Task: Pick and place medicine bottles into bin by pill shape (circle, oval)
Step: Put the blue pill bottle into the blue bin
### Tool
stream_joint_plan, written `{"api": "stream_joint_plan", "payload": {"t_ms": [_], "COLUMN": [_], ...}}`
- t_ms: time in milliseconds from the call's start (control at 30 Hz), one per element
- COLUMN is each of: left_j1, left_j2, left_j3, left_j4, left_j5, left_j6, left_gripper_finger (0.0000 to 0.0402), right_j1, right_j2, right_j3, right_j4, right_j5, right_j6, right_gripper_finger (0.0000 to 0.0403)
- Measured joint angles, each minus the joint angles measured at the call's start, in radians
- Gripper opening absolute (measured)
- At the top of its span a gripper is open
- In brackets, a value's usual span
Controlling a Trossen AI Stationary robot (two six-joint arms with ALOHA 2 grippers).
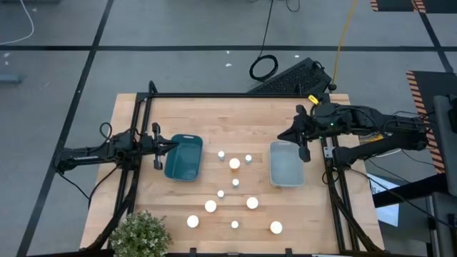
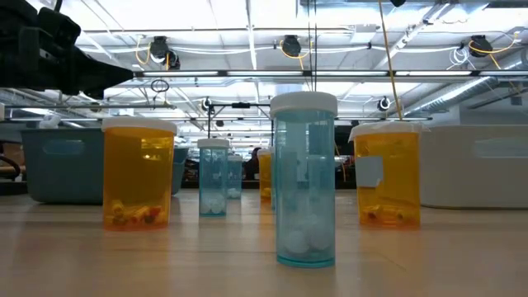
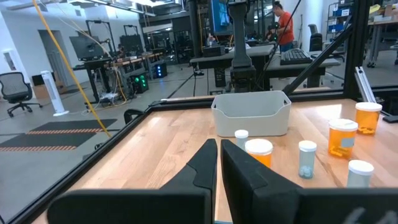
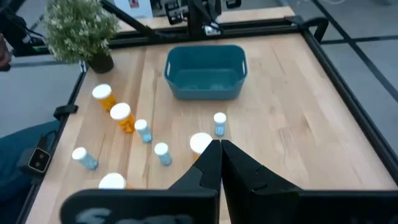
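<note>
Sorting not yet begun, judging by layout: teal bin [image 1: 183, 157] and grey bin [image 1: 286, 163] both apparently empty, about ten bottles [image 1: 234, 163] upright on the table [image 1: 214, 118] between and in front of the bins. Left tool [image 1: 158, 148] clenched, empty, at teal bin's outer rim; right tool [image 1: 303, 140] clenched, empty, over grey bin's far edge. All picks and placements remaining.
</note>
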Motion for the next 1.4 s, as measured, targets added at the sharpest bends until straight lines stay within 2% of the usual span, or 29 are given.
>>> {"api": "stream_joint_plan", "payload": {"t_ms": [200, 400, 800, 1000, 1200, 1300, 1400], "left_j1": [0.0, 0.0, 0.0, -0.001, -0.055, -0.099, -0.148], "left_j2": [0.002, 0.1, 0.545, 0.773, 0.938, 0.992, 1.035], "left_j3": [0.117, 0.379, 0.972, 1.198, 1.225, 1.179, 1.103], "left_j4": [-0.077, -0.32, -0.696, -0.848, -0.864, -0.854, -0.794], "left_j5": [0.001, -0.013, -0.016, -0.016, -0.017, -0.024, -0.081], "left_j6": [-0.031, -0.102, -0.108, -0.108, -0.096, -0.119, -0.119], "left_gripper_finger": [0.0026, 0.0026, 0.0026, 0.0026, 0.0026, 0.0026, 0.0026], "right_j1": [0.0, 0.0, 0.0, 0.0, 0.0, -0.001, -0.002], "right_j2": [0.02, 0.031, 0.031, 0.031, 0.031, 0.031, 0.048], "right_j3": [0.0, -0.01, -0.175, -0.259, -0.356, -0.389, -0.391], "right_j4": [-0.001, 0.013, 0.163, 0.242, 0.37, 0.415, 0.419], "right_j5": [-0.001, 0.001, 0.002, 0.002, 0.024, 0.061, 0.102], "right_j6": [0.0, -0.002, -0.004, -0.001, 0.0, 0.004, 0.032], "right_gripper_finger": [0.0, 0.0, 0.0, 0.0, 0.0, 0.0, 0.0]}}
